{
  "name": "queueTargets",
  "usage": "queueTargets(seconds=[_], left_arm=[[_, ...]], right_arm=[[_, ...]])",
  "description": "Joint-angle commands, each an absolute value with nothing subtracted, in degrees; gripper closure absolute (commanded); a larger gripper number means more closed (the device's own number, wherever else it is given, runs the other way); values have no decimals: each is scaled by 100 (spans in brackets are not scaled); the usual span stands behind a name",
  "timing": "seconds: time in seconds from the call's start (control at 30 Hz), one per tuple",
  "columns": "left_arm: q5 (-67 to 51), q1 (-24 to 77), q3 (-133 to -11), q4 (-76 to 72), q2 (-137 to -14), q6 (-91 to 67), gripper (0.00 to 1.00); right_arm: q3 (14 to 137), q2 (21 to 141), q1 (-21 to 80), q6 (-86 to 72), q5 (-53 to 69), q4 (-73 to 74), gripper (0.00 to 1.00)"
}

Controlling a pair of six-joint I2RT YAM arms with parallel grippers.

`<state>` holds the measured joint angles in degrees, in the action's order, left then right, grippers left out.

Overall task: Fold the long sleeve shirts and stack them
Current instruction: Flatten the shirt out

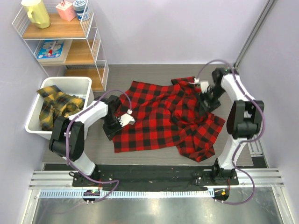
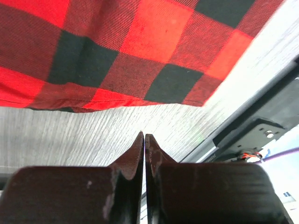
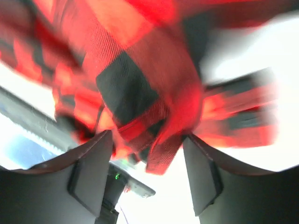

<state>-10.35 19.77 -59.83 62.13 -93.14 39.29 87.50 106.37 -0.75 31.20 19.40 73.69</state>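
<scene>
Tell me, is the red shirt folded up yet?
Not folded. The red shirt lies spread across the table, rumpled at one side.

Pale lilac walls [image 1: 163, 28] close in on three sides, evenly lit, no hard shadows. The table top [image 1: 154, 72] is grey with a wood grain. In the far left corner stands a white wire rack [image 1: 96, 46] with wooden shelves. On top of it are a yellow jug [image 1: 36, 13], a pink carton [image 1: 66, 10] and a blue-and-white cup [image 1: 80, 8]. An aluminium rail [image 1: 51, 179] runs along the near edge.
</scene>
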Motion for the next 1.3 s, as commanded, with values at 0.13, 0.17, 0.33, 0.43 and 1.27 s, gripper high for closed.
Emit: queueTargets(seconds=[0.13,0.17,0.33,0.43,1.27], left_arm=[[-1652,1863,-7645,6092,-9526,3684,73],[-1678,1863,-7803,5978,-9640,3596,69],[-1688,1863,-8945,5678,-10781,3261,55],[-1653,1863,-9280,5476,-11222,3130,53],[-958,1846,-9027,5107,-11742,3006,55]], right_arm=[[12994,12548,-606,1725,2102,6691,29],[13251,12968,-606,1670,2022,6645,28],[13922,13754,-536,1302,1810,5830,26],[13625,13825,-475,1011,1986,5109,18],[14201,15055,457,2126,-313,3580,99]])
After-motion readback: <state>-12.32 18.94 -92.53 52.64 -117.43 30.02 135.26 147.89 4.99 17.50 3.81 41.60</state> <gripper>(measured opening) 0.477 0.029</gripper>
